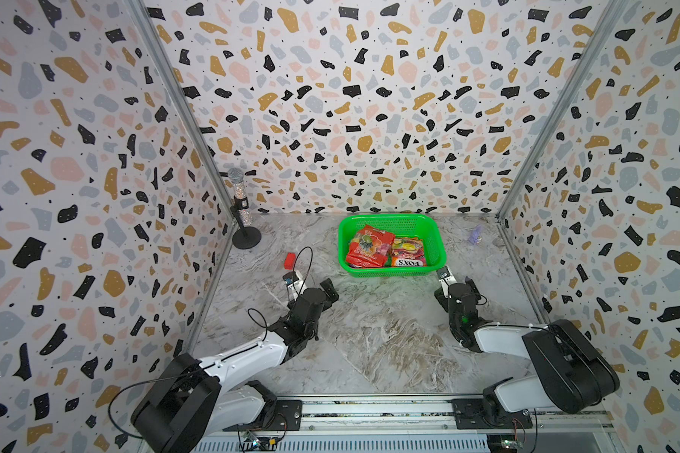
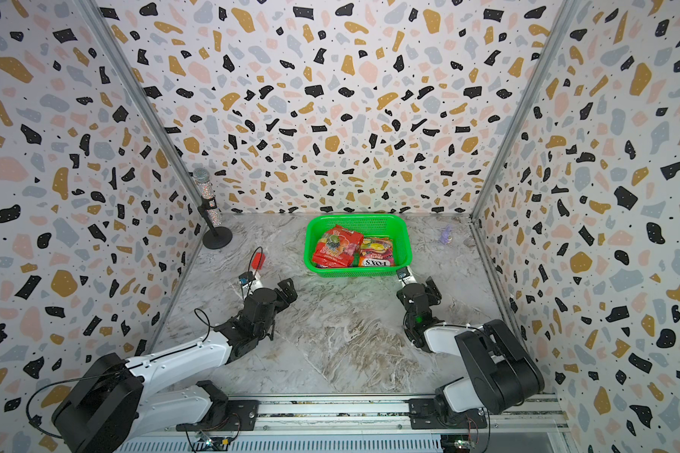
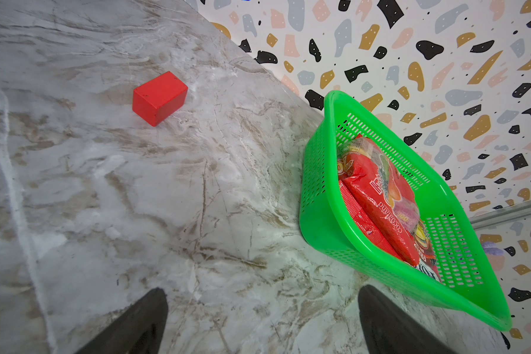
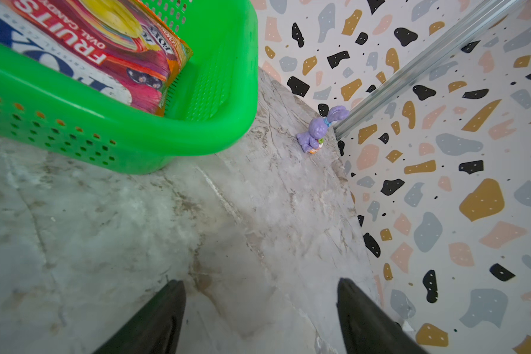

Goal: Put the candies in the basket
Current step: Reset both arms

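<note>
We find the candies point(image 1: 377, 251) inside the green basket point(image 1: 435, 241), which stands on the marbled table point(image 1: 370, 337) toward its far side, close to the back wall and somewhat to the right of the middle. In both top views the large red bag point(image 1: 370, 244) with fruit pictures fills the left half of the basket, tilted with one edge up against the basket's side, and a FOX'S bag point(image 1: 408, 254) lies beside it in the right half, its white name strip turned toward the near side. From the right wrist view we read "FRUITS OVAL CANDY" on that bag, and an orange edge shows beside it. A sliver of green wrapper shows between the two top bags, but how many lie stacked below we cannot count. The left tool point(image 3: 261, 290) hangs over bare table, short of the basket's near left corner, its two dark fingers point(image 3: 147, 315) spread wide with nothing between them. The right tool point(image 4: 260, 281) is likewise spread apart and empty, low over the table just beside the basket's near right corner, without touching it. A small red block point(image 3: 159, 98) sits on the table to the left of the basket, apart from it and near the left tool. A glittery microphone point(image 1: 241, 196) on a round black stand occupies the far left corner, and a small purple rabbit figure point(image 4: 318, 130) sits in the far right corner, well apart from the basket.
</note>
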`<move>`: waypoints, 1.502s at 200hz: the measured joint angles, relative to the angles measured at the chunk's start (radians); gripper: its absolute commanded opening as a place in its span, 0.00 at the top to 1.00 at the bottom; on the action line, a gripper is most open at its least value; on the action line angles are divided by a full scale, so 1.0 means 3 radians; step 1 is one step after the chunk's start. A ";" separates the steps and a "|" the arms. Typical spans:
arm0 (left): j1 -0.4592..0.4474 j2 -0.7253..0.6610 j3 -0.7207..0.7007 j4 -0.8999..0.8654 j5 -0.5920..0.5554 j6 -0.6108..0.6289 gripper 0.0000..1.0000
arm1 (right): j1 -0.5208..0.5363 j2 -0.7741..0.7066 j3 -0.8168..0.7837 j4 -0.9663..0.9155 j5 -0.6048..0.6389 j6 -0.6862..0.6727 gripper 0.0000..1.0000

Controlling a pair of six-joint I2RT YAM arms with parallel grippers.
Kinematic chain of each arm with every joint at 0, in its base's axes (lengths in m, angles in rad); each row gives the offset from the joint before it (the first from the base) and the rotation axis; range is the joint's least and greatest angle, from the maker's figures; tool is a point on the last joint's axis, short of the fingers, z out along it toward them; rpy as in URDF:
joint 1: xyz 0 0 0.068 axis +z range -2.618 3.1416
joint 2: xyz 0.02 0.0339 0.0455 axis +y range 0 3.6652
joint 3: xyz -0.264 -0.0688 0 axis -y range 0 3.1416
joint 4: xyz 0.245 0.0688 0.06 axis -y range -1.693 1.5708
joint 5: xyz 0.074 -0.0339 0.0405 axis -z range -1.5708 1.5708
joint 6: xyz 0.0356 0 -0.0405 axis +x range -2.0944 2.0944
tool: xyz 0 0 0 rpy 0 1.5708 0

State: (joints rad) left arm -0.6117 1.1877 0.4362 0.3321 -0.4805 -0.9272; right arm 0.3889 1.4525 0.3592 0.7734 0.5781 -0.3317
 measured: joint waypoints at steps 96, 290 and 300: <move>0.0000 0.0001 0.0027 -0.0025 0.0010 0.0075 0.00 | -0.0919 0.0258 -0.0518 0.1015 -0.0618 0.0841 0.00; -0.0093 -0.0566 -0.0186 0.0226 -0.0971 0.3538 0.00 | -0.0947 0.0261 -0.0206 0.0708 -0.1057 0.0895 0.00; -0.0027 -0.0427 -0.0291 0.0434 -0.0952 0.3732 0.00 | -0.0947 0.0261 -0.0206 0.0708 -0.1057 0.0895 0.00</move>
State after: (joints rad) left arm -0.6197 1.0595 0.3489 0.4622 -0.7662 0.1925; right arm 0.1047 1.5307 0.2974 0.9859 0.2611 -0.0631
